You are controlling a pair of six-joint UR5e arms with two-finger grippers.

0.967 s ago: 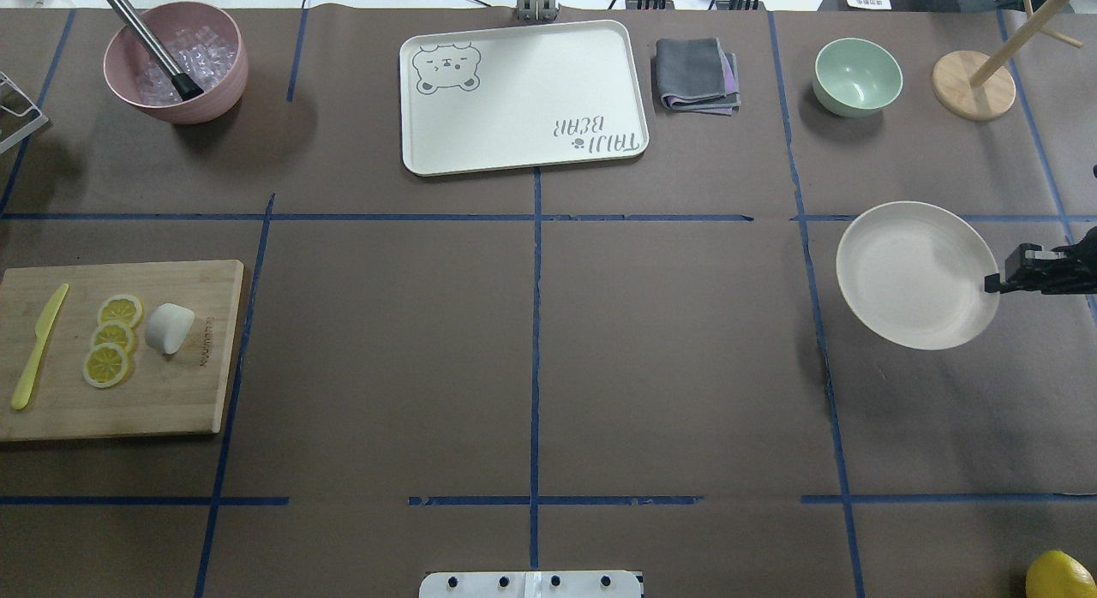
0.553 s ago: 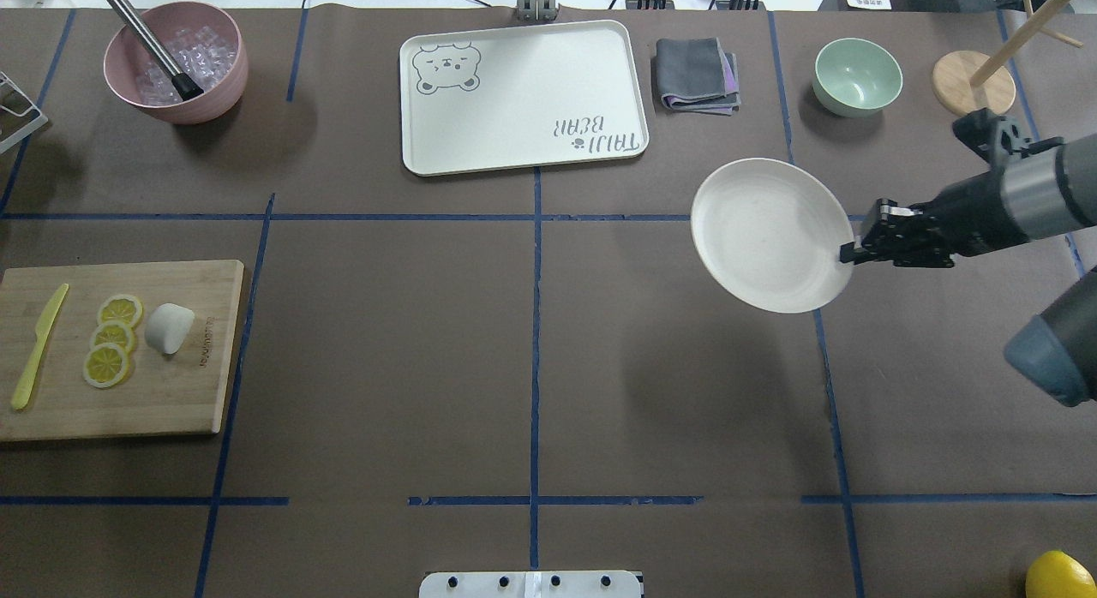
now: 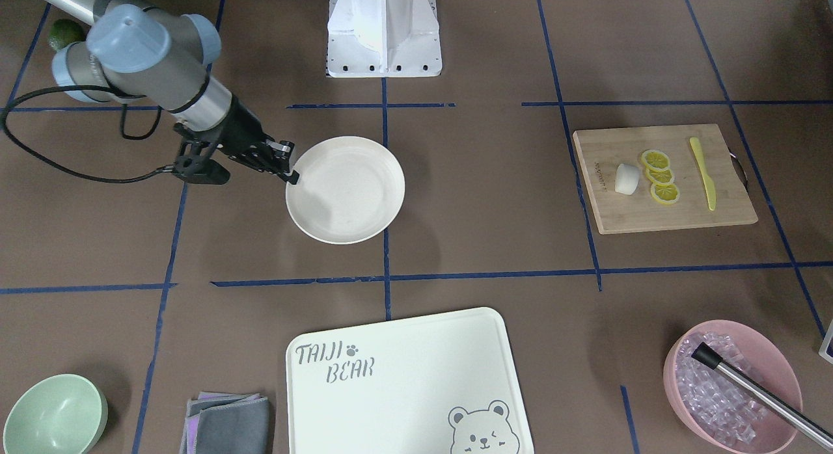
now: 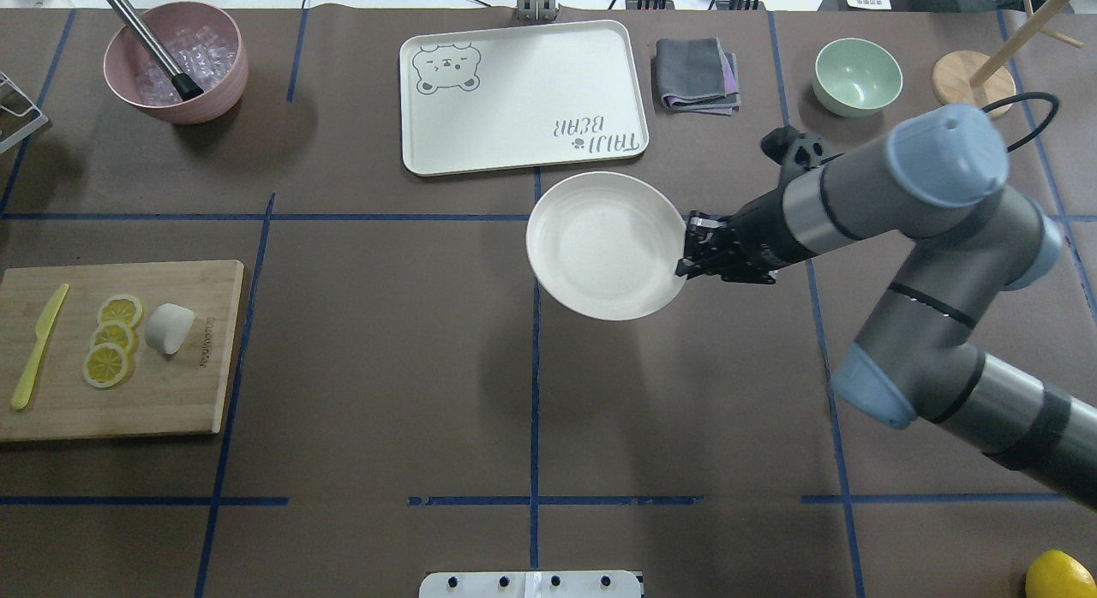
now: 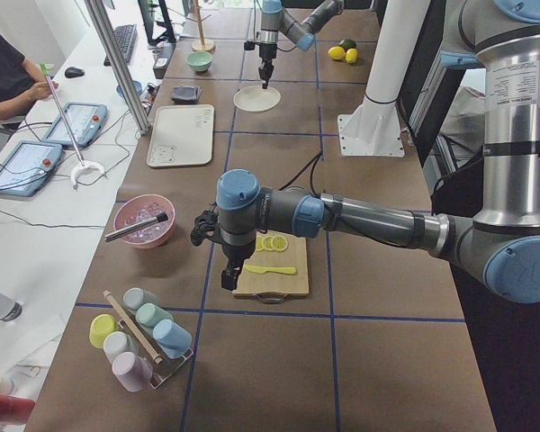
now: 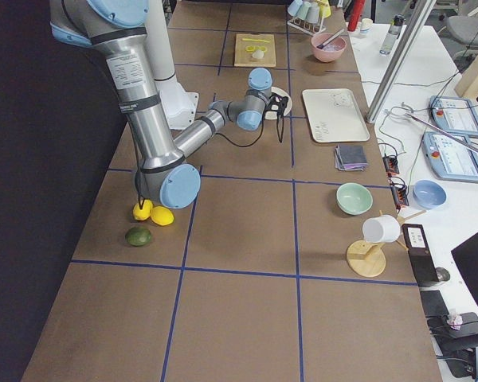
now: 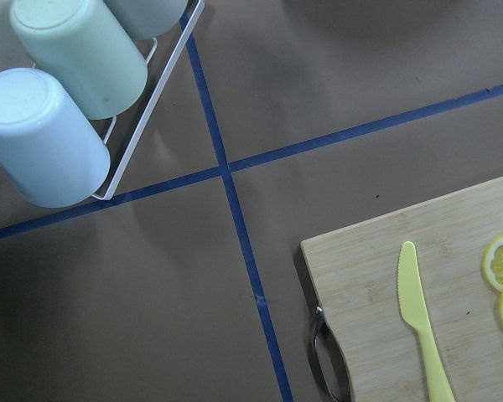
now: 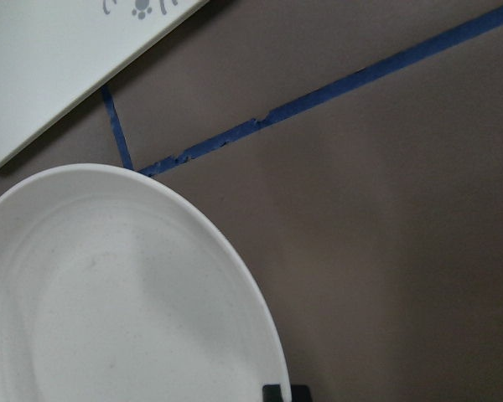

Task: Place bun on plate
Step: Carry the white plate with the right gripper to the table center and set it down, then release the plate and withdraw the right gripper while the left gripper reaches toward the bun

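Observation:
The bun (image 4: 169, 327) is a small white lump lying on the wooden cutting board (image 4: 171, 392) at the table's left, beside the lemon slices (image 4: 111, 337); it also shows across the table as the bun (image 3: 627, 179). My right gripper (image 4: 686, 260) is shut on the rim of the cream plate (image 4: 604, 245), which hangs slightly tilted above the table's middle, its shadow offset below. The plate (image 8: 109, 293) fills the right wrist view's lower left. My left gripper (image 5: 229, 274) hovers by the board's outer end; I cannot tell whether it is open or shut.
A bear-print tray (image 4: 523, 97) lies just behind the plate. Grey cloth (image 4: 696, 74), mint bowl (image 4: 857, 75) and a wooden stand (image 4: 973, 84) are at the back right. A pink bowl of ice (image 4: 176, 62) is back left. A yellow knife (image 4: 38, 345) lies on the board. Upturned cups (image 7: 59, 92) sit in a rack.
The right arm has carried the plate leftward, from the table's right side to near its centre line. The bun and board have not moved.

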